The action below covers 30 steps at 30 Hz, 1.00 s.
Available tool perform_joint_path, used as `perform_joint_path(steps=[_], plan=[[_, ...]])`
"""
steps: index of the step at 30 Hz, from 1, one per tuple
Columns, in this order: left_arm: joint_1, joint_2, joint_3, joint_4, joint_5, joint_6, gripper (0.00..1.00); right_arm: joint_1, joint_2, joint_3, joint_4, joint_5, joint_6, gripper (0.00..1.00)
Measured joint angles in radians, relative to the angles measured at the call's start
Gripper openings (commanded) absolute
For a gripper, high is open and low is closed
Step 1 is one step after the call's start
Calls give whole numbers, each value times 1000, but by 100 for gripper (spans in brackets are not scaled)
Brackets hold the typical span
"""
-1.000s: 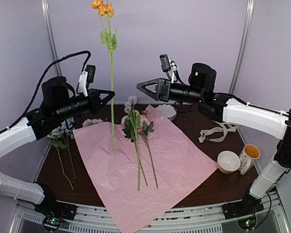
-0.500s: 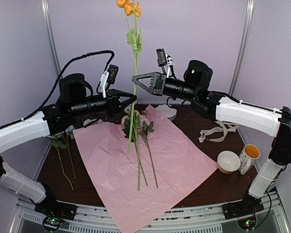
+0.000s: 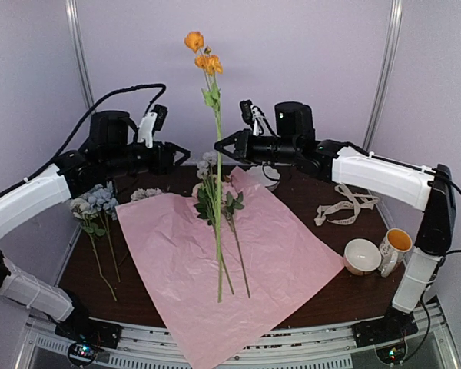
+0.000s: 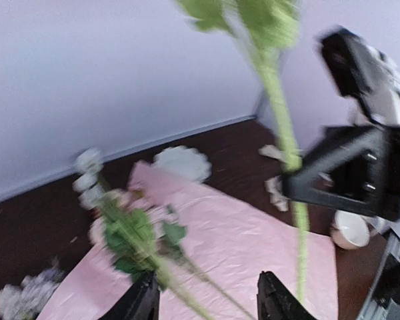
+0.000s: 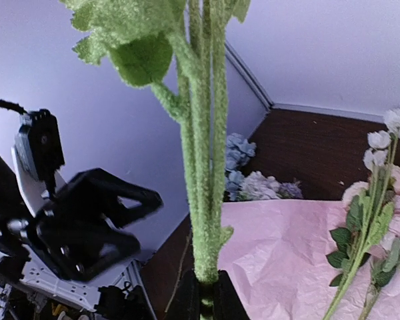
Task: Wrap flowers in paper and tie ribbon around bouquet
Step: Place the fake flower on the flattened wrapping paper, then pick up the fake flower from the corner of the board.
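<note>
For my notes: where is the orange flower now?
The orange flower stands upright in the centre of the top view, above the pink paper, its stem held by the right gripper, with the open left gripper on its left.

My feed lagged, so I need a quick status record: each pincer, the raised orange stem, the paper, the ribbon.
left pincer: open, holding nothing
right pincer: shut on the orange flower stem
orange flower stem: upright, blooms up, above the paper
paper: spread flat, white and pink flowers lying on it
blue flowers: on the table, left of the paper
ribbon: loose on the table, right of the paper
</note>
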State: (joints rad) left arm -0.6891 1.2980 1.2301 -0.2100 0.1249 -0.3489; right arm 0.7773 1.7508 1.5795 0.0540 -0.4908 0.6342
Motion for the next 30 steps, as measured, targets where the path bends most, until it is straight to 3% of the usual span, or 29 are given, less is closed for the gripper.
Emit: perform_joint_path(steps=[3, 6, 10, 14, 18, 21, 30], plan=[[192, -5, 3, -162, -129, -84, 47, -12, 84, 35, -127, 52, -4, 0], [416, -28, -90, -280, -244, -159, 43, -22, 180, 31, -214, 76, 4, 0], [547, -59, -269, -369, -287, -208, 40, -31, 286, 13, -272, 87, 27, 0], [576, -19, -380, -383, -260, -224, 38, -38, 343, 0, -294, 90, 54, 3], [577, 94, -407, -355, -205, -229, 37, -43, 364, 0, -293, 92, 71, 18], [577, 153, -417, -317, -169, -227, 43, -49, 367, 0, -294, 98, 80, 27], [538, 201, -426, -251, -60, -161, 58, -63, 358, -34, -283, 108, 72, 28]])
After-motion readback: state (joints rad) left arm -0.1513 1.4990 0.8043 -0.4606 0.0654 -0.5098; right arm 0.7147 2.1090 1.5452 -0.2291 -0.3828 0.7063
